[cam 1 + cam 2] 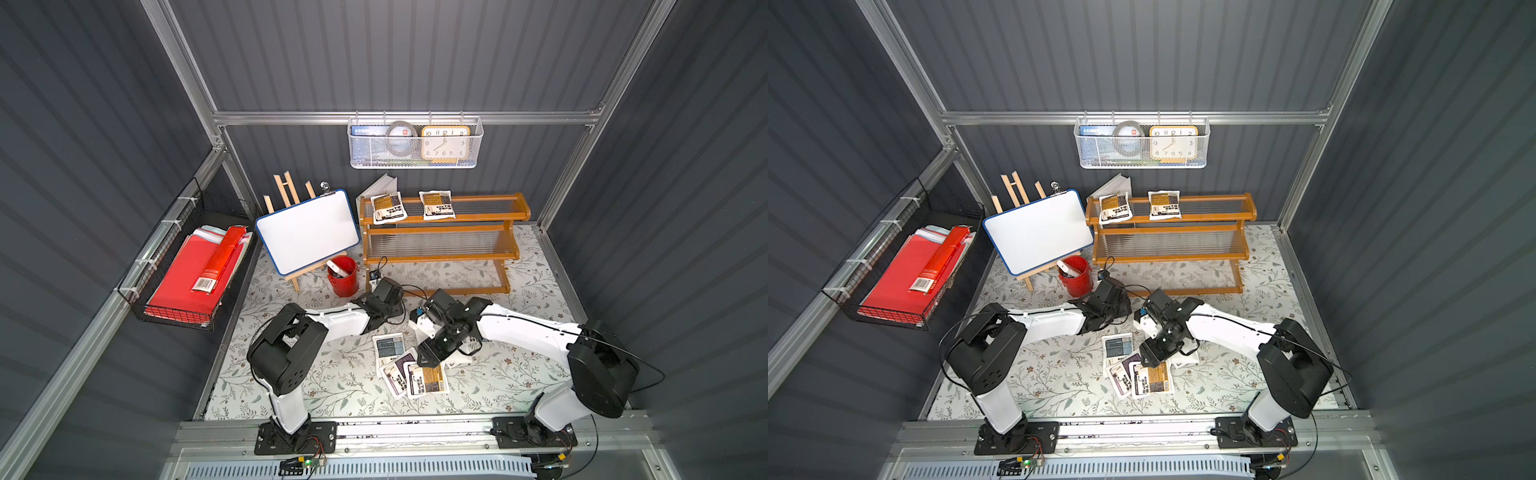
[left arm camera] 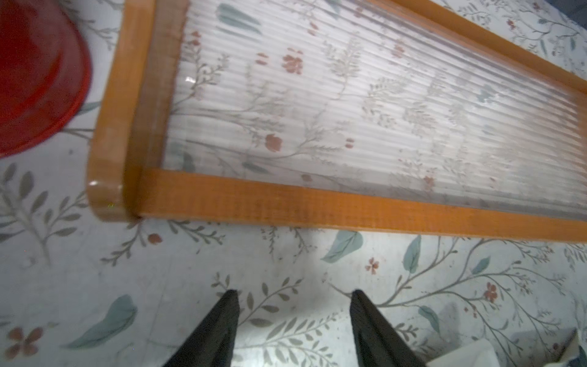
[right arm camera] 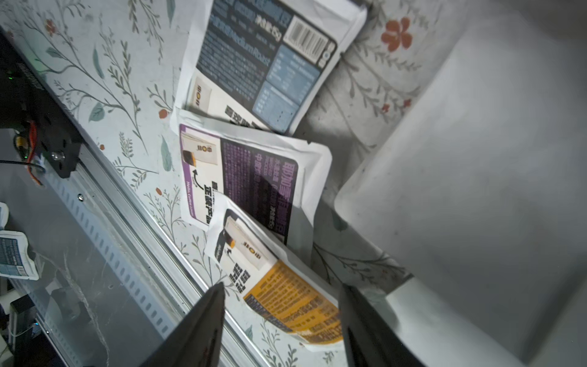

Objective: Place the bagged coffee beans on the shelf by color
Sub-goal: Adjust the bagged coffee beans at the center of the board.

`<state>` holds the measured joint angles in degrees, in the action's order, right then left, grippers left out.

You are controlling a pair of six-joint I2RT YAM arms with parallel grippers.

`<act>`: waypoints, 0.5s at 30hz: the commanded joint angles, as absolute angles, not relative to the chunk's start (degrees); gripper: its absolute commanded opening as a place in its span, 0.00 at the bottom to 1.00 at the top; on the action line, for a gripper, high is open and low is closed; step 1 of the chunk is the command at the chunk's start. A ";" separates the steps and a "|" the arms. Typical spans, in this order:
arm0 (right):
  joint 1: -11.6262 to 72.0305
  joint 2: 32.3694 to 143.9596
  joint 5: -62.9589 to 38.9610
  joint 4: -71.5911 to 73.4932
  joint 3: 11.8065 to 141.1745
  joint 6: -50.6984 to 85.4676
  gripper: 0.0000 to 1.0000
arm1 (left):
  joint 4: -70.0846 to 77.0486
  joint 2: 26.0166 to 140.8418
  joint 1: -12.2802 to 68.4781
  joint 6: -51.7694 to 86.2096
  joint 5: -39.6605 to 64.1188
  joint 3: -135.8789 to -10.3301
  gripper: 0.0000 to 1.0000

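Overhead, in both top views, two amber-label pouches (image 1: 388, 208) lie on the top tier of the shelf (image 1: 478, 216). A blue-grey pouch (image 1: 389, 347), purple pouch (image 1: 395, 374) and amber pouch (image 1: 428, 379) overlap on the table (image 1: 332, 374) beneath the right gripper (image 1: 428, 359). Left wrist view: left gripper (image 2: 293, 294), jaws spread and empty, facing the lowest tier (image 2: 349, 95). Right wrist view: jaws spread above the amber pouch, gripping nothing.

Lower tiers of the shelf (image 1: 442, 258) stand open; the red bucket (image 1: 343, 277) crowds its left end, seemingly apart.
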<state>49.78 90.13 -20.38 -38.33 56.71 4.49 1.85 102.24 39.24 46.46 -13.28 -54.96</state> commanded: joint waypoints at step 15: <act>52.03 102.28 -11.45 -37.09 56.60 11.01 0.62 | -2.43 97.87 39.18 50.05 -17.43 -54.96 0.62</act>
<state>51.90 98.89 -16.08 -40.36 57.71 10.00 -1.52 100.62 39.24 50.24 -17.21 -54.96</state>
